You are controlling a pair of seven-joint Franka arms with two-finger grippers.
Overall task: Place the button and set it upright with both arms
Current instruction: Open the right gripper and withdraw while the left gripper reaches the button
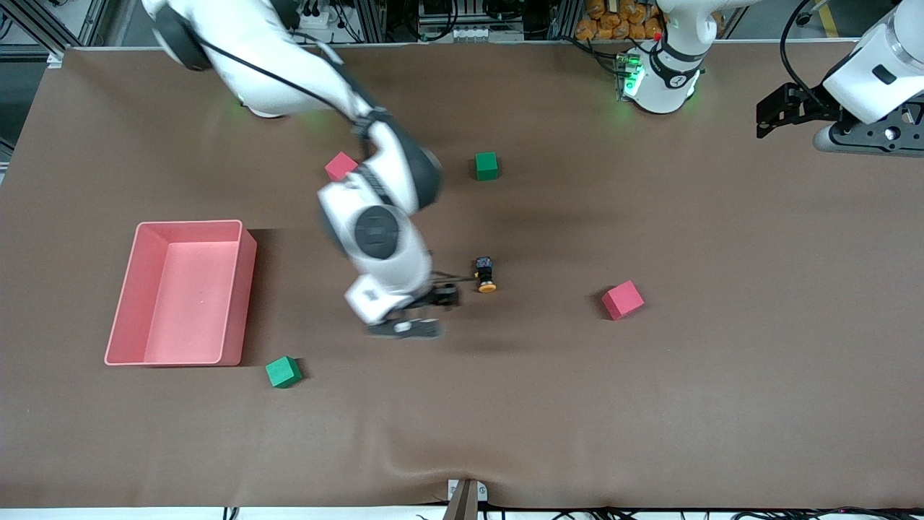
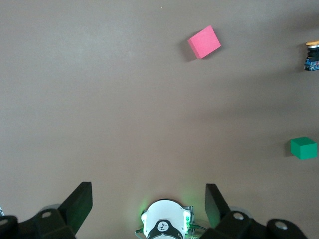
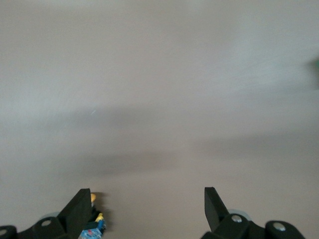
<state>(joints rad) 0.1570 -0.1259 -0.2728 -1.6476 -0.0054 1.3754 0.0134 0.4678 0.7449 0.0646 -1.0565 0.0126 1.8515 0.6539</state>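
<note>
The button (image 1: pixel 486 275) lies on its side near the middle of the table, its orange cap pointing toward the front camera. My right gripper (image 1: pixel 426 312) is open and well above the table right beside the button, on the side of the right arm's end. In the right wrist view the button (image 3: pixel 95 220) shows just next to one finger (image 3: pixel 79 206), partly hidden by it, and the space between the fingers of that gripper (image 3: pixel 147 199) is empty. My left gripper (image 1: pixel 776 115) waits open and empty, raised at the left arm's end near its base (image 2: pixel 164 226).
A pink tray (image 1: pixel 245 289) stands toward the right arm's end. Red cubes (image 1: pixel 341 165) (image 1: pixel 622 300) and green cubes (image 1: pixel 486 165) (image 1: pixel 283 372) lie scattered around the button. The left wrist view shows a red cube (image 2: pixel 204 42), a green cube (image 2: pixel 303 148) and the button (image 2: pixel 312 56).
</note>
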